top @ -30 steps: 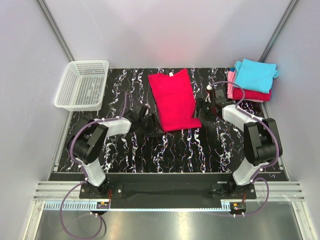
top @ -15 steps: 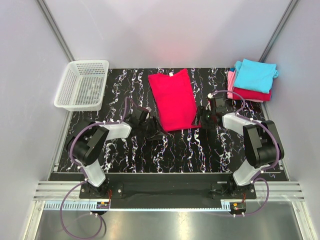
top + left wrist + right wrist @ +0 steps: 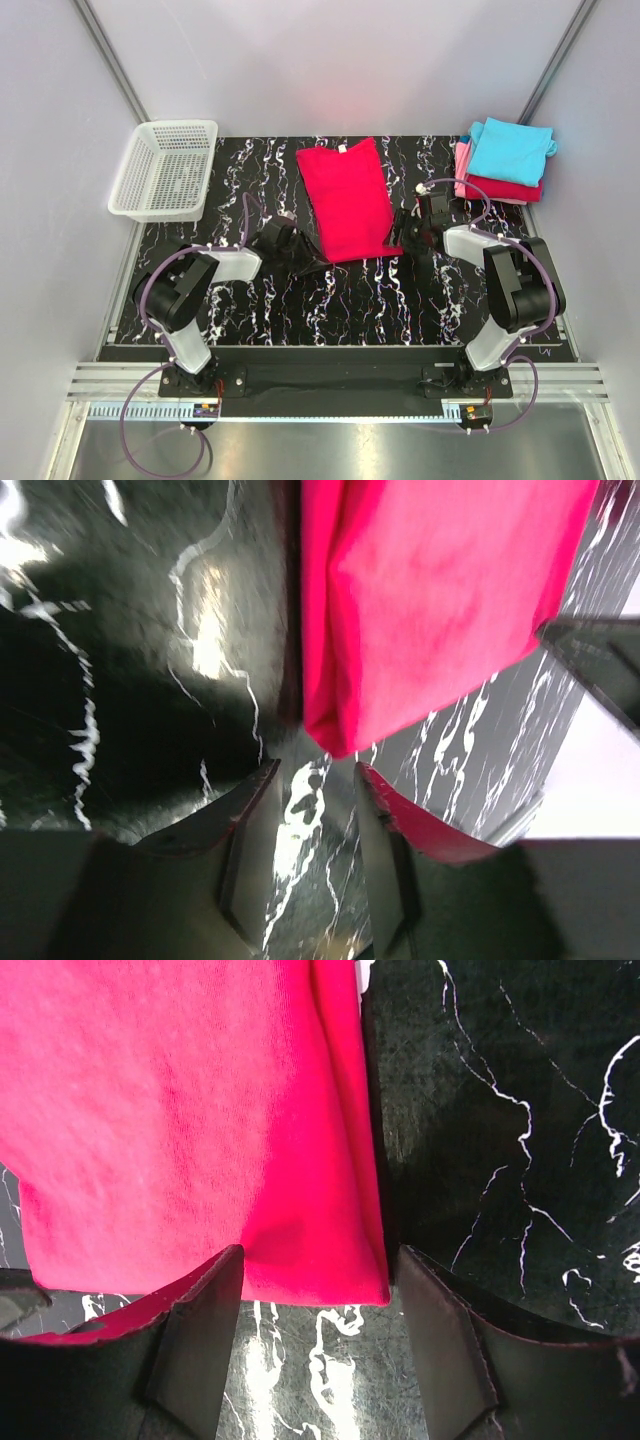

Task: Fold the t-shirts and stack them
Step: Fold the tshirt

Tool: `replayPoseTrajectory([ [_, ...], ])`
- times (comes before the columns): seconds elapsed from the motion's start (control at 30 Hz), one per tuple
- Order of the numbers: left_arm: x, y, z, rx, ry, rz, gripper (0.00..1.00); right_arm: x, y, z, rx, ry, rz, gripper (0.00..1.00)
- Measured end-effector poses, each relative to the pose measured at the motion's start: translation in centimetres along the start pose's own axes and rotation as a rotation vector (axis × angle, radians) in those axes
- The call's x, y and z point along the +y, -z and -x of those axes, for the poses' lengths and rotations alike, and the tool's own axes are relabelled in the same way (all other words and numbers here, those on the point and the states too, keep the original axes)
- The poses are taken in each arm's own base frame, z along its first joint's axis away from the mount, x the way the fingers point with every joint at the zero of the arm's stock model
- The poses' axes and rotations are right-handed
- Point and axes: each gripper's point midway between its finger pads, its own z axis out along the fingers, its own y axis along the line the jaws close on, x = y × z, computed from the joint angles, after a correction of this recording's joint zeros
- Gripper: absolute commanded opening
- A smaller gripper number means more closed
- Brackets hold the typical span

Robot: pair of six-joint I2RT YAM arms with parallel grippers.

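Note:
The crimson-red t-shirt point(image 3: 345, 200) lies folded lengthwise into a long strip on the black marbled table point(image 3: 350, 300). My left gripper point(image 3: 310, 262) is at its near left corner, open and empty. In the left wrist view the shirt's corner point(image 3: 340, 742) lies just ahead of the gripper point(image 3: 315, 775), outside the jaws. My right gripper point(image 3: 405, 240) is at the near right corner, wide open. In the right wrist view the gripper point(image 3: 318, 1260) straddles the shirt's hem corner point(image 3: 320, 1270). Folded turquoise point(image 3: 510, 148), red point(image 3: 505, 188) and pink point(image 3: 461, 165) shirts are stacked at the back right.
A white mesh basket point(image 3: 165, 168) stands at the back left of the table. Grey walls and metal frame posts enclose the table on three sides. The arm bases sit at the near edge.
Both grippers have stayed at the shirt's near corners. The left one has hardly shifted. The shirt has not moved.

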Motion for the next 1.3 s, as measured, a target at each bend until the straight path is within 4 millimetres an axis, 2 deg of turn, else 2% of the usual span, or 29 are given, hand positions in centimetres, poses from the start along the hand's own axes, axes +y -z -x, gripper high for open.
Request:
replayPoseTrajectory([
  [0.37,-0.5,-1.4,1.7,-0.075,0.048,-0.016,0.36,0.2,-0.4,0.4,-0.011,-0.017,0.009,0.68],
  [0.47,-0.8,-1.7,1.9,-0.072,0.056,-0.026,0.35,0.3,-0.5,0.5,-0.015,-0.020,0.012,0.65],
  [0.53,-0.9,-1.7,1.8,-0.068,0.059,-0.026,0.33,0.3,-0.5,0.5,-0.014,-0.023,0.011,0.59],
  [0.6,-0.8,-1.7,1.7,-0.065,0.062,-0.023,0.24,0.2,-0.6,0.4,-0.010,-0.028,0.009,0.46],
  [0.67,-0.6,-1.7,1.5,-0.060,0.064,-0.014,0.15,0.1,-0.7,0.2,-0.002,-0.030,0.006,0.16],
  [0.7,-0.5,-1.7,1.4,-0.056,0.062,-0.008,0.03,0.1,-0.8,0.0,0.004,-0.034,0.003,0.05],
  [0.73,-0.4,-1.7,1.4,-0.054,0.065,-0.002,0.00,0.0,-0.8,-0.2,0.009,-0.040,0.003,0.00],
  [1.0,-0.4,-0.9,0.9,-0.046,0.036,0.029,0.00,0.2,-0.2,-1.3,0.038,-0.068,0.017,0.00],
  [1.3,-1.6,2.6,-0.4,-0.044,-0.032,0.019,0.00,1.3,3.8,-5.2,0.080,-0.091,0.061,0.00],
])
